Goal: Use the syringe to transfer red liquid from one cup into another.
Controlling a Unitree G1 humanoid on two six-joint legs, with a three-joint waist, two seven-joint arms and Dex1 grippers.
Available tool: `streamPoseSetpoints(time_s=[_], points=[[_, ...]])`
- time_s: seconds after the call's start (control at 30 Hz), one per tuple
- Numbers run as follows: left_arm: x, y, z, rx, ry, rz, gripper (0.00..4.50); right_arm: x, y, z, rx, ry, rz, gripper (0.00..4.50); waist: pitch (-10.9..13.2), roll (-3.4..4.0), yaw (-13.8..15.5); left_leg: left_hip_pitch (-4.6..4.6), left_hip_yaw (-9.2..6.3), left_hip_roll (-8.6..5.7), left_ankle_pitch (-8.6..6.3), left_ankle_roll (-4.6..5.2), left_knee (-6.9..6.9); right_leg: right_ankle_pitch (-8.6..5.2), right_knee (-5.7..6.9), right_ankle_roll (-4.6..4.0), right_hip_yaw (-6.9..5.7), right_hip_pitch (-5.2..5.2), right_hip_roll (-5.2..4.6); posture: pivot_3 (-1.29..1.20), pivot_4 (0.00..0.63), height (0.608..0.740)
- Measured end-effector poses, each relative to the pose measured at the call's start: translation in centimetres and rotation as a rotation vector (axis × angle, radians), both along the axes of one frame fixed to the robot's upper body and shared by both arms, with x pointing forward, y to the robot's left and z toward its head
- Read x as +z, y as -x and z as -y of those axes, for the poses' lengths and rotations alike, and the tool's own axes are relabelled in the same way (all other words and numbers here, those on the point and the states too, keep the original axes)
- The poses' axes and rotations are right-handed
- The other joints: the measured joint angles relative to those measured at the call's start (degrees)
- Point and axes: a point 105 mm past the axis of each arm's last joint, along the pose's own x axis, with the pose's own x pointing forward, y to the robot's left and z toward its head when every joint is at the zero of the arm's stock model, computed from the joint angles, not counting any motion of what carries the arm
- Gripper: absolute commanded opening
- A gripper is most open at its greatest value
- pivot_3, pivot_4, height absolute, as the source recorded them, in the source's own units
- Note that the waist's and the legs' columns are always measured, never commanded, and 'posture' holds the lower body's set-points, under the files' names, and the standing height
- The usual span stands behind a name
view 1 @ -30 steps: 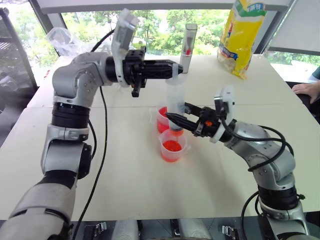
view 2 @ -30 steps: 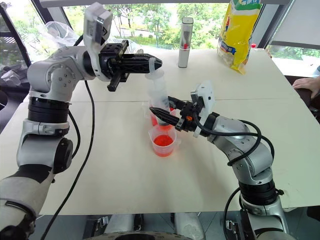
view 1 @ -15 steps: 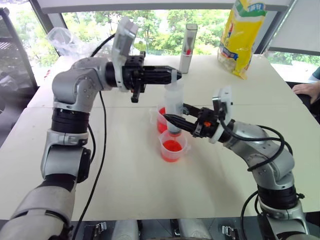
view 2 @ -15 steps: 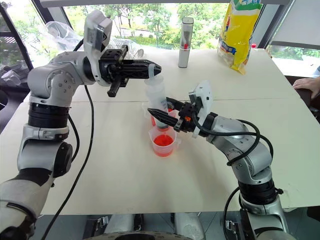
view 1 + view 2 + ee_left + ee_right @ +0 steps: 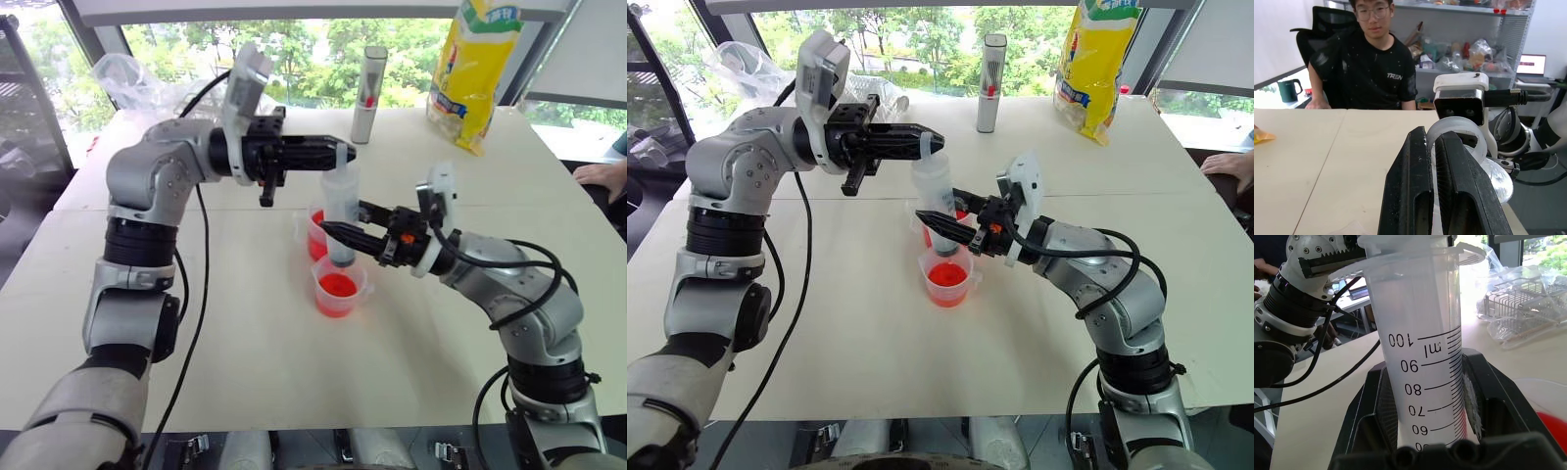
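A: Item one, the syringe point(image 5: 341, 211). Where do we log it?

B: We log it upright above the surface point(image 5: 294, 362), its lower end over the two cups. The right gripper point(image 5: 338, 233) has its jaws pinched on the lower barrel. The left gripper point(image 5: 338, 152) points level across the top, jaws pressed together on the plunger end. In the right wrist view the barrel's printed scale shows between the black fingers point(image 5: 1493, 396).

A: Item two, the cups?

B: We count two, both clear, both holding red liquid point(image 5: 336, 286). The near cup point(image 5: 338, 285) stands in front; the far cup point(image 5: 316, 233) sits just behind it, partly hidden by the syringe. We cannot tell from here which one bears the handle, nor whether the tip touches the liquid.

A: Other stock on the surface?

B: A tall grey tube point(image 5: 370, 81) upright at the far side, a yellow bag point(image 5: 478, 69) to its right, and a crumpled clear bag point(image 5: 127, 78) at the far left corner. A person's hand point(image 5: 600, 176) rests at the right edge, and the left wrist view shows a seated person point(image 5: 1371, 58) in a black shirt.
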Motion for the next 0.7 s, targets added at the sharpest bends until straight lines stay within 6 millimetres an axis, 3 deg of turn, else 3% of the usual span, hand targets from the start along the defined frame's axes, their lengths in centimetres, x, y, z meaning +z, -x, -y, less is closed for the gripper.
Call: streamPoseSetpoints(time_s=[0.13, 0.17, 0.23, 0.47, 0.7], points=[[0.0, 0.0, 0.0, 0.0, 0.0, -0.002, 0.01, 0.0, 0.0, 0.0, 0.0, 0.001, 0.0, 1.44, 0.0, 0.0, -0.02, 0.0, 0.0, 0.0, 0.0, 0.0, 0.0, 0.0, 0.0, 0.0, 0.0, 0.0, 0.0, 0.0, 0.15, 0.74], [0.0, 0.0, 0.0, 0.0, -0.001, -0.005, 0.69, 0.0, 0.0, 0.0, -0.001, 0.001, 0.0, 1.44, 0.0, 0.0, -0.02, 0.0, 0.0, 0.0, 0.0, 0.0, 0.0, 0.0, 0.0, 0.0, 0.0, 0.0, 0.0, 0.0, 0.15, 0.74], [0.2, 0.1, 0.2, -0.007, -0.002, -0.017, 1.38, 0.1, -0.1, 0.2, -0.011, -0.001, 0.003, 1.44, 0.0, 0.0, 0.04, 0.0, 0.0, 0.0, 0.0, 0.0, 0.0, 0.0, 0.0, 0.0, 0.0, 0.0, 0.0, 0.0, 0.15, 0.74], [0.7, -0.7, -0.5, 0.043, -0.007, -0.019, 4.46, 0.3, 0.5, -0.3, 0.028, -0.007, 0.011, 1.44, 0.0, 0.0, -0.13, 0.01, -0.02, 0.02, 0.0, 0.0, -0.03, 0.0, -0.01, 0.0, 0.0, 0.0, 0.04, 0.0, 0.15, 0.74], [0.7, -1.5, -3.7, 0.134, -0.065, 0.005, 4.46, 1.2, 0.1, 0.1, -0.011, -0.032, 0.037, 1.44, 0.01, 0.02, -0.16, 0.01, 0.0, 0.03, 0.0, 0.0, -0.04, 0.0, -0.01, -0.01, 0.01, -0.03, 0.04, 0.0, 0.15, 0.74]])
